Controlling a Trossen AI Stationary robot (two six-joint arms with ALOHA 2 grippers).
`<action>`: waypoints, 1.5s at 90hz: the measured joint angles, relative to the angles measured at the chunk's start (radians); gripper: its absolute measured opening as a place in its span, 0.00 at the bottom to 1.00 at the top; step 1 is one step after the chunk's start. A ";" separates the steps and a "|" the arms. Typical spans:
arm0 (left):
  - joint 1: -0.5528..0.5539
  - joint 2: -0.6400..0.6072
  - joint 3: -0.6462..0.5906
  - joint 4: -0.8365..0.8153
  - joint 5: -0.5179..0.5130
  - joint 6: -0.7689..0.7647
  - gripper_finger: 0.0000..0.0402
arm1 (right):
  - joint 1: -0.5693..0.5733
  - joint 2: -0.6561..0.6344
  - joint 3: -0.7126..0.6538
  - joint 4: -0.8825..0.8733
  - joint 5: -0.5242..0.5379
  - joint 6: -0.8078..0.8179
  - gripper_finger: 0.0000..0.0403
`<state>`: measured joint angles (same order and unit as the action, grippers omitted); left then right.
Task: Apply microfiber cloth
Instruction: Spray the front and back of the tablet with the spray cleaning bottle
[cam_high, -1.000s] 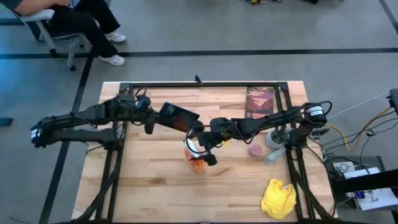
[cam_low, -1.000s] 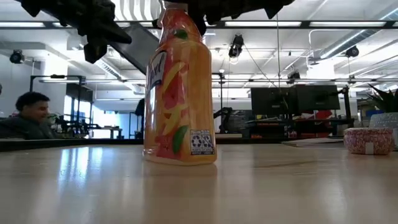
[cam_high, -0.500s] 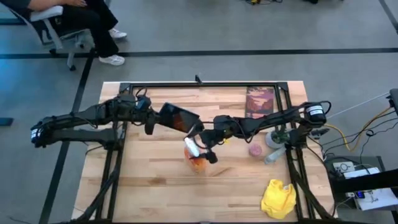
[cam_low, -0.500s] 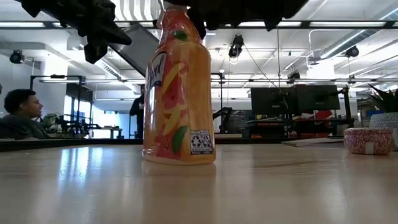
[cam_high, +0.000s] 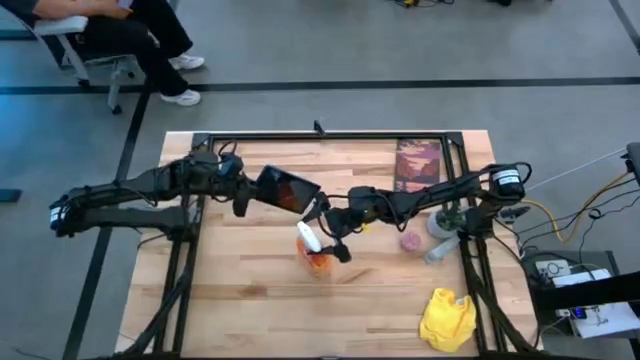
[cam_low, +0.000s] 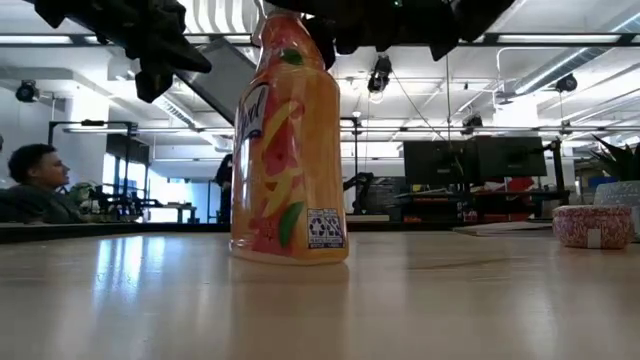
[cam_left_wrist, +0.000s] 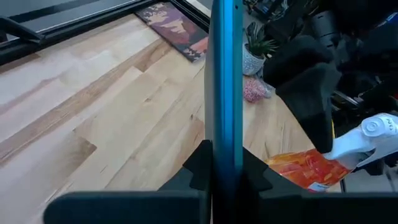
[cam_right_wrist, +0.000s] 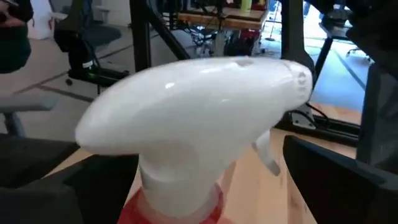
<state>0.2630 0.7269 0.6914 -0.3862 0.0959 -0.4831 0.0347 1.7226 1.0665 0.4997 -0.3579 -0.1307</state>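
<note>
The light wooden table (cam_high: 240, 300) bears everything, and the orange plastic spray bottle with a white trigger head (cam_high: 316, 250) standing upright near its middle serves as the landmark. The left gripper (cam_high: 243, 190) is up and to the left of that bottle, clamped on the edge of a thin black rectangular tablet with a blue rim (cam_high: 290, 189), which it holds tilted above the wood; in the left wrist view the tablet's blue edge (cam_left_wrist: 224, 81) runs straight up between the fingers. The right gripper (cam_high: 335, 238) sits at the bottle's head, one finger on each side of the white trigger (cam_right_wrist: 193, 99), set wide open about it, though I cannot tell if they press on it. The bright yellow soft microfiber cloth (cam_high: 447, 319) lies crumpled well apart from the bottle, toward the table's near right corner, far from both grippers and untouched.
</note>
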 joint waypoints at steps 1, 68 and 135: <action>0.000 0.000 0.000 0.000 0.000 0.000 0.03 | 0.000 0.000 0.001 0.000 -0.007 0.000 0.93; 0.000 0.006 0.039 -0.061 0.123 -0.229 0.03 | -0.009 0.000 0.008 -0.023 -0.057 -0.064 0.93; -0.001 0.031 0.068 -0.011 0.043 -0.304 0.03 | -0.009 0.016 0.006 -0.052 -0.069 -0.023 0.93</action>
<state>0.2619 0.7581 0.7589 -0.3977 0.1393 -0.7876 0.0254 1.7382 1.0721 0.4477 -0.4268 -0.1538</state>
